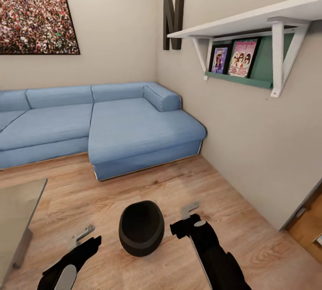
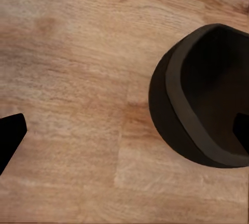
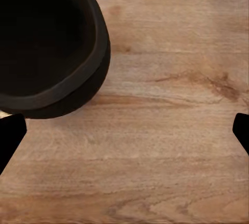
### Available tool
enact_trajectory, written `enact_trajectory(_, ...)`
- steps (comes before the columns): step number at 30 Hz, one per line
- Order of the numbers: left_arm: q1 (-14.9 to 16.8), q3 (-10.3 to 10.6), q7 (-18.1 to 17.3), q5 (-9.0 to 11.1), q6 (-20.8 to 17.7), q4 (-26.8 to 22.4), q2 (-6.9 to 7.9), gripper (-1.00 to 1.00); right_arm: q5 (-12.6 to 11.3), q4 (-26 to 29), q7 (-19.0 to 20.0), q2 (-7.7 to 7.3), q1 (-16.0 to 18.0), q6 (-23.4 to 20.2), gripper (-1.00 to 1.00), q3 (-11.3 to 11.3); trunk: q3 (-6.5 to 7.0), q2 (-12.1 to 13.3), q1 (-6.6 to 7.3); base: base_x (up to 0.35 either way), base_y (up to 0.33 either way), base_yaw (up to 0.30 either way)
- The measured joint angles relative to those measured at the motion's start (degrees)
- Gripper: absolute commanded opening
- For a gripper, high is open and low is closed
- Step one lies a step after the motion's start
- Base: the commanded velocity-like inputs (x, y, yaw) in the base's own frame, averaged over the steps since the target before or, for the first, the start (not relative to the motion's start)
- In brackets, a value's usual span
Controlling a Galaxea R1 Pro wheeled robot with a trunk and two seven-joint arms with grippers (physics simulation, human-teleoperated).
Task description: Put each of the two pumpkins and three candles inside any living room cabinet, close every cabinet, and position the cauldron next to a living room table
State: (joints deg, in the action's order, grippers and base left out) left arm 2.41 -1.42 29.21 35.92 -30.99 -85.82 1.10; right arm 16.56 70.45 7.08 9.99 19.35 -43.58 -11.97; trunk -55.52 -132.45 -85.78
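The black cauldron stands upright on the wooden floor, mouth up and empty, between my two arms. My left gripper hangs open to its left, a short gap away. On the cauldron's other side, just as close, my right gripper is open too. In the left wrist view the cauldron lies beside the spread fingertips. The right wrist view has the cauldron off to one side of its fingertips. The grey glossy table shows a corner at the left edge. Pumpkins, candles and cabinet are out of view.
A blue corner sofa runs along the back wall ahead. The right wall carries a white shelf at head height. A doorway opening sits at the lower right. Wooden floor lies between sofa and cauldron.
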Motion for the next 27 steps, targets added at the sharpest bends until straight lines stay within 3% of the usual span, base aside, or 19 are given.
enact_trajectory(3, 0.4, 1.5, 0.0, 0.2, -0.5, 0.0, -0.43, 1.0, -0.2, -1.8, 0.0, 0.0, 0.1, 0.0, 1.0, 0.0, 0.0, 0.0, 0.0, 0.007, 0.006, 0.3)
enact_trajectory(4, 0.5, 2.9, 0.1, 0.1, -0.7, -0.1, -0.77, 1.0, -0.2, -2.3, 0.0, 0.0, 0.1, 0.0, 1.0, 0.0, 0.0, 0.0, 0.0, 0.002, 0.001, 0.3)
enact_trajectory(5, 1.0, 5.7, 0.4, -0.1, -0.7, -0.1, -1.16, 1.0, -0.2, -2.8, 0.0, 0.01, 0.1, 0.0, 1.0, 0.1, 0.0, 0.0, 0.0, 0.001, 0.001, 0.3)
enact_trajectory(6, 1.2, 6.8, 0.5, -0.3, -0.7, 0.0, -1.27, 1.0, -0.2, -3.0, 0.0, 0.01, 0.1, 0.0, 1.0, 0.1, 0.0, 0.0, 0.0, 0.001, 0.001, 0.3)
enact_trajectory(12, 1.8, 10.0, 0.2, -0.5, -0.7, 0.3, -1.37, 1.0, -1.1, -3.2, -0.5, 0.0, 0.2, 2.3, 1.0, 0.3, 0.0, 0.0, 0.0, 0.0, 0.0, 0.3)
enact_trajectory(13, 2.6, 11.2, 0.4, -0.6, -0.7, 1.1, -1.34, 1.0, -2.6, -3.2, -2.0, 0.0, 0.1, 4.7, 1.0, 0.5, 0.0, 0.0, 0.0, 0.0, 0.0, 0.3)
enact_trajectory(14, 4.6, 14.2, 0.7, -1.0, -0.6, 4.0, -1.38, 1.0, -6.6, -3.4, -6.4, 0.01, 0.1, 10.2, 1.0, 0.7, 0.0, 0.0, 0.0, 0.0, 0.0, 0.3)
enact_trajectory(15, 5.3, 15.6, 1.0, -2.0, -0.5, 5.2, -1.39, 1.0, -9.1, -3.9, -8.9, 0.01, 0.1, 12.2, 1.0, 0.7, 0.0, 0.0, 0.0, 0.0, 0.0, 0.28)
enact_trajectory(19, 6.3, 17.6, 1.5, -4.1, -0.1, 7.0, -1.42, 1.0, -14.0, -6.2, -12.3, 0.01, 0.1, 14.8, 1.0, 0.3, 0.0, 0.0, 0.0, 0.058, -0.023, 0.098)
enact_trajectory(20, 6.5, 18.0, 1.6, -4.1, 0.0, 7.3, -1.52, 1.0, -14.9, -6.9, -13.0, 0.01, 0.0, 15.0, 1.0, -1.3, 0.0, 0.0, 0.03, 0.249, -0.1, 0.007)
enact_trajectory(27, 6.5, 18.0, 1.6, -4.1, 0.1, 7.5, -1.47, 1.0, -15.0, -7.1, -13.1, 0.01, 0.0, 14.9, 1.0, -2.4, 0.0, 0.0, 0.03, 0.296, -0.136, 0.002)
